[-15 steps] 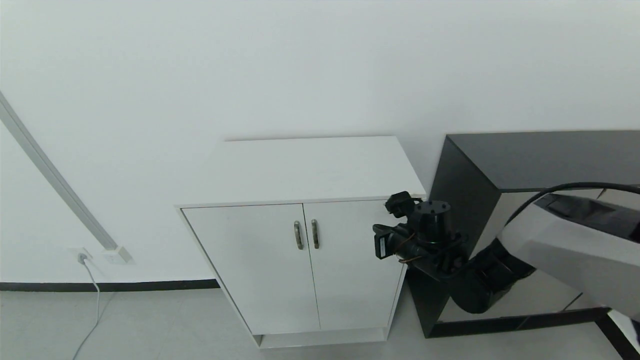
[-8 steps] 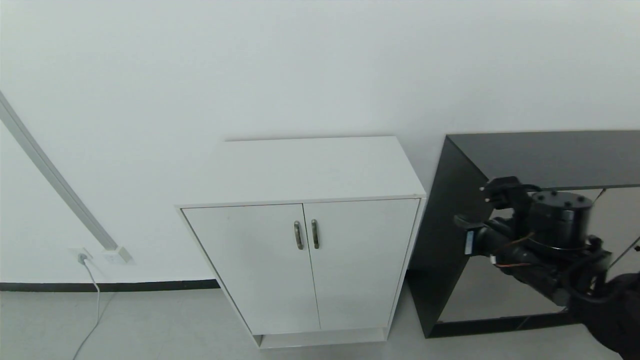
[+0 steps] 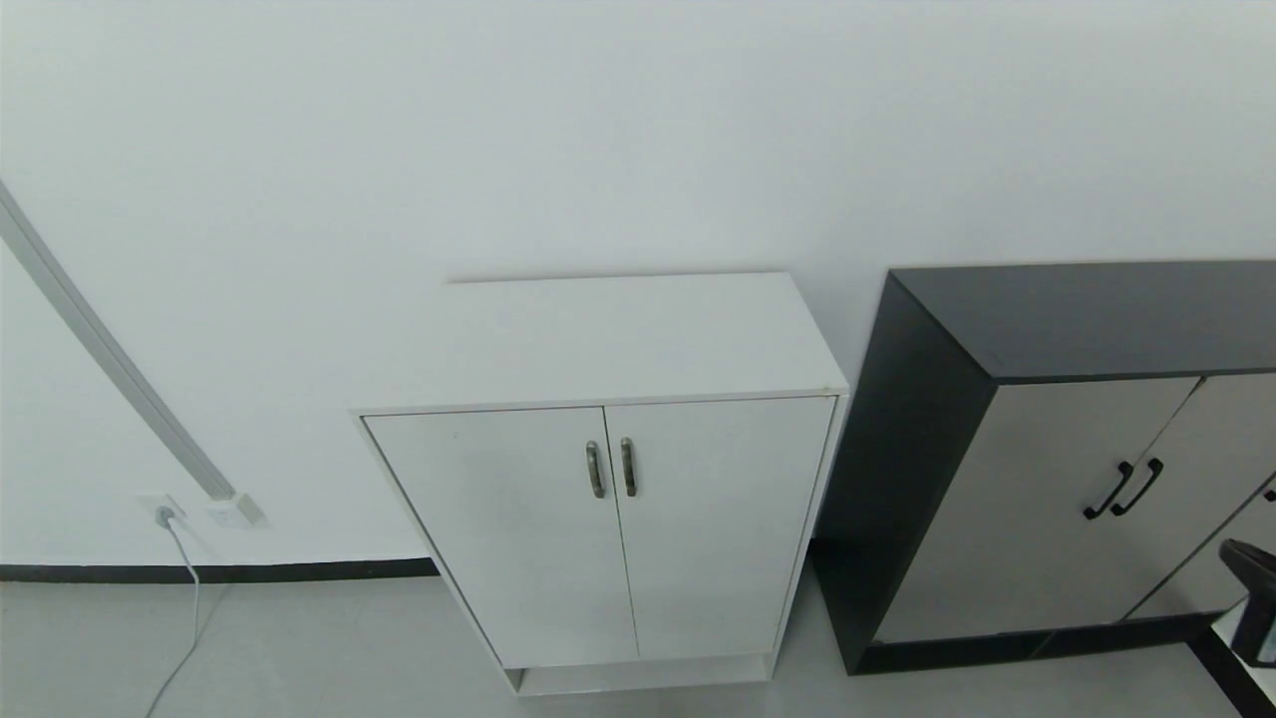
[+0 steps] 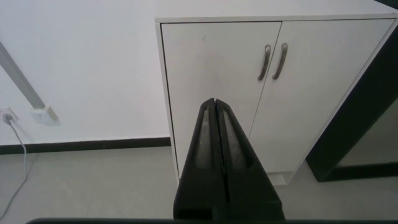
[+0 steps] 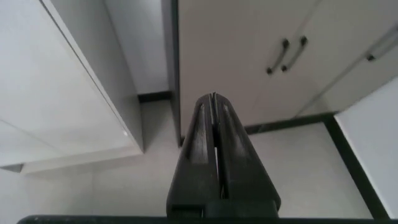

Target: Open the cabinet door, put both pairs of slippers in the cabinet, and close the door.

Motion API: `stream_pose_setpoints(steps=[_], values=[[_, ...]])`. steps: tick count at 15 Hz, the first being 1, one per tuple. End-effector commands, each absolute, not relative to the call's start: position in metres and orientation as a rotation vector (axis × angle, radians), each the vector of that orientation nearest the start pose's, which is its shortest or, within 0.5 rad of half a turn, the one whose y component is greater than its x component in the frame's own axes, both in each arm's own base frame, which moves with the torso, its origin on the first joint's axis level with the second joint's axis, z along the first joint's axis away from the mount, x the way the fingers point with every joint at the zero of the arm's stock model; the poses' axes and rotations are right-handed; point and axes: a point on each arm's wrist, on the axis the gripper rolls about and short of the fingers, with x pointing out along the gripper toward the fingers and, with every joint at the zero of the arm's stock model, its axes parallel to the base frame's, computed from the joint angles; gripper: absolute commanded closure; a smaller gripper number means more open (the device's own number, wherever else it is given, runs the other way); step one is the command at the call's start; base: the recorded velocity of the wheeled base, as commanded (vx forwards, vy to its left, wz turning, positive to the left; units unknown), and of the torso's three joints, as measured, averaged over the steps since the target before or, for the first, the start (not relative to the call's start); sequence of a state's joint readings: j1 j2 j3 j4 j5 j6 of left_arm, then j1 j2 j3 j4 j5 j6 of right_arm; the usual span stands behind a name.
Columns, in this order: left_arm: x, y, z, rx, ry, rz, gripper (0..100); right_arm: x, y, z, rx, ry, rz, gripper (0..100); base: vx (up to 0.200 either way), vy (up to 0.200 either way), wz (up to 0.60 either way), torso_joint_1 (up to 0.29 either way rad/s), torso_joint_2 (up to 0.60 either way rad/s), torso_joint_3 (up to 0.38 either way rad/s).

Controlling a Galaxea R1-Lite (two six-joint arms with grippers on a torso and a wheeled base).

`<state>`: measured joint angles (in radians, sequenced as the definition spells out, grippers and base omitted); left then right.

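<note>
The white cabinet (image 3: 608,339) stands against the wall with both doors shut, its two metal handles (image 3: 611,468) side by side at the middle. My left gripper (image 4: 215,101) is shut and empty, held off the floor and pointing at the left door (image 4: 211,68), a fair distance from the handles (image 4: 274,61). My right gripper (image 5: 214,97) is also shut and empty, low over the floor facing the black cabinet's left grey door. A dark part of the right arm (image 3: 1254,598) shows at the bottom right edge of the head view.
A black cabinet (image 3: 1077,309) with grey doors and black handles (image 3: 1123,489) stands right beside the white one. A wall socket with a cable (image 3: 164,516) and a slanted wall trunking (image 3: 100,349) are at the left. Grey floor (image 3: 299,648) lies in front.
The right arm has pulled away from in front of the white cabinet's right door, going right and down to the picture's bottom right edge. The doors have stayed shut.
</note>
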<state>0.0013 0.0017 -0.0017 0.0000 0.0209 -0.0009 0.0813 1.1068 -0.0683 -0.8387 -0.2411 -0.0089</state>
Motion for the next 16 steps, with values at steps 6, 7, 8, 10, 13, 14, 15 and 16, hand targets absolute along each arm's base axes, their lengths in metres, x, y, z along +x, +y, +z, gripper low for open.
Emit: stream_pose_setpoints(steps=[6, 7, 8, 10, 13, 14, 15, 16], values=[[-0.023, 0.0, 0.076, -0.002, 0.0, 0.021, 100, 0.002, -0.001, 0.108, -0.021, 0.173, 0.009, 100, 0.0, 0.0, 0.0, 0.0, 0.0, 0.0], [-0.023, 0.0, 0.076, 0.0, 0.002, 0.021, 100, -0.002, -0.001, 0.106, -0.017, 0.156, 0.022, 100, 0.0, 0.0, 0.0, 0.0, 0.0, 0.0], [-0.023, 0.0, 0.076, -0.002, 0.0, 0.021, 100, -0.005, -0.001, 0.104, -0.012, 0.136, 0.039, 100, 0.0, 0.0, 0.0, 0.0, 0.0, 0.0], [-0.023, 0.0, 0.076, -0.002, 0.0, 0.021, 100, -0.008, 0.0, 0.101, 0.002, 0.106, 0.067, 100, 0.0, 0.0, 0.0, 0.0, 0.0, 0.0], [-0.023, 0.0, 0.076, -0.002, 0.0, 0.021, 100, -0.012, 0.0, 0.093, 0.007, 0.088, 0.101, 100, 0.0, 0.0, 0.0, 0.0, 0.0, 0.0], [-0.023, 0.0, 0.076, -0.002, 0.002, 0.021, 100, -0.013, 0.0, 0.09, 0.007, 0.099, 0.101, 100, 0.0, 0.0, 0.0, 0.0, 0.0, 0.0], [-0.023, 0.0, 0.076, -0.002, 0.0, 0.021, 100, -0.013, 0.0, 0.083, 0.007, 0.111, 0.101, 100, 0.0, 0.0, 0.0, 0.0, 0.0, 0.0], [-0.023, 0.0, 0.076, 0.0, 0.0, 0.021, 100, -0.014, 0.0, 0.078, -0.002, 0.109, 0.1, 100, 0.0, 0.0, 0.0, 0.0, 0.0, 0.0]])
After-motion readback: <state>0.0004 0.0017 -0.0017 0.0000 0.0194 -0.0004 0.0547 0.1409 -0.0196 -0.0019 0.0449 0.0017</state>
